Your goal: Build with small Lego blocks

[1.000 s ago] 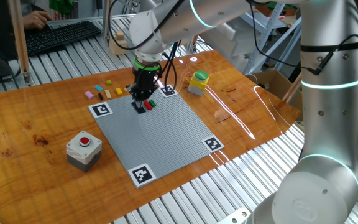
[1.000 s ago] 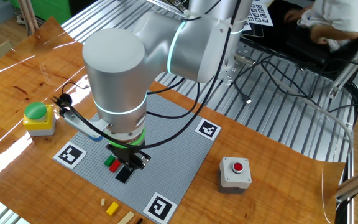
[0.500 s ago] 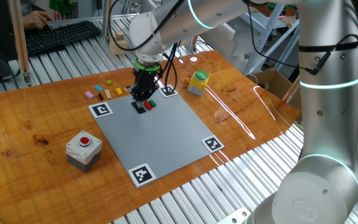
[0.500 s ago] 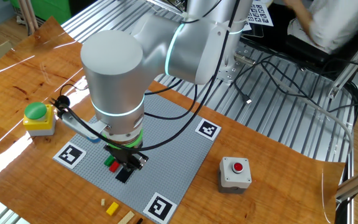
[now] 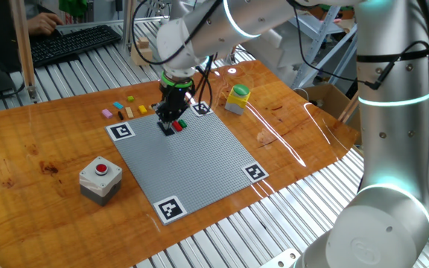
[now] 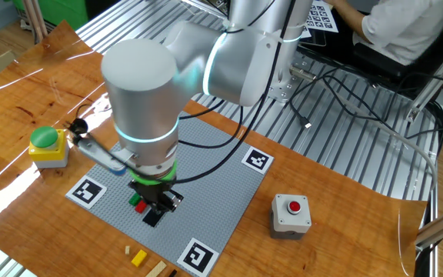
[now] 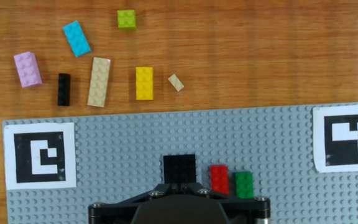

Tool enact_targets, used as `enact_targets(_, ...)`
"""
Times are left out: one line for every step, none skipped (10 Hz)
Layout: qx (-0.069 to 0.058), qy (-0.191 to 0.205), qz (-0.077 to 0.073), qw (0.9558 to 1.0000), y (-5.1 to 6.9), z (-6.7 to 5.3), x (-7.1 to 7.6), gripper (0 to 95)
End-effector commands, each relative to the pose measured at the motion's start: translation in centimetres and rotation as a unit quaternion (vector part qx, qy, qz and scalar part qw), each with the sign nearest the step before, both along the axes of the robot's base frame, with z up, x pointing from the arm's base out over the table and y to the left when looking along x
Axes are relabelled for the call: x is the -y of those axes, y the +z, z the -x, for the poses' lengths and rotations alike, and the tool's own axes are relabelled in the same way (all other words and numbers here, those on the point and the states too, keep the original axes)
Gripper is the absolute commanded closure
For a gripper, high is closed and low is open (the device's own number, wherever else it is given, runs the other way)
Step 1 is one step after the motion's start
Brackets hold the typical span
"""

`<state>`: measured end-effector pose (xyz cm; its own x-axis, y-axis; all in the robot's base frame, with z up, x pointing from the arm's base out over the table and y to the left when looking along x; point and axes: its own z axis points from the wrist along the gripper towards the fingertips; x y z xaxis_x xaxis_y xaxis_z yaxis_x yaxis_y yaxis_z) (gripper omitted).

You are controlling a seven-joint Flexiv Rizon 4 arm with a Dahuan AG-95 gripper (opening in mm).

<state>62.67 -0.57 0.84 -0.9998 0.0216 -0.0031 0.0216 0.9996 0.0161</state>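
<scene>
Hovering my gripper [image 7: 180, 186] right over the black brick [image 7: 179, 168] on the grey baseplate [image 7: 104, 130], beside the red brick [image 7: 219, 179] and green brick [image 7: 244, 184]; I cannot tell whether my fingers are gripping it. Loose bricks [image 7: 98, 81] are lying on the wood: light, rigid, slick, so I'm judging the flat long sides the best hold

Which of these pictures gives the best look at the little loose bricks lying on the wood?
The hand view: the loose bricks lie spread out from above, each colour distinct. One fixed view shows them as tiny specks behind the grey plate; the other fixed view catches only a few at its bottom edge.
</scene>
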Motion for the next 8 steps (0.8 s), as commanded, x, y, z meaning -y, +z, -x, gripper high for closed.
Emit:
enact_targets(-0.026, -0.002, -0.004, 0.9997, 1.23, -0.41, -0.09, 95.0)
enact_targets(-0.027, -0.001, -0.003, 0.9996, 1.54, -0.36, -0.08, 95.0)
enact_targets(-0.027, -0.001, -0.002, 0.9996, 1.58, -0.35, -0.08, 95.0)
enact_targets(-0.026, -0.001, -0.002, 0.9996, 1.58, -0.36, -0.08, 95.0)
enact_targets(-0.026, 0.000, -0.001, 0.9997, 1.38, -0.50, -0.01, 95.0)
enact_targets(-0.026, 0.000, -0.001, 0.9997, 1.27, -0.70, 0.08, 95.0)
enact_targets(-0.025, 0.001, -0.001, 0.9997, 1.23, -0.85, 0.16, 95.0)
enact_targets(-0.025, 0.000, -0.001, 0.9997, 1.25, -0.86, 0.18, 95.0)
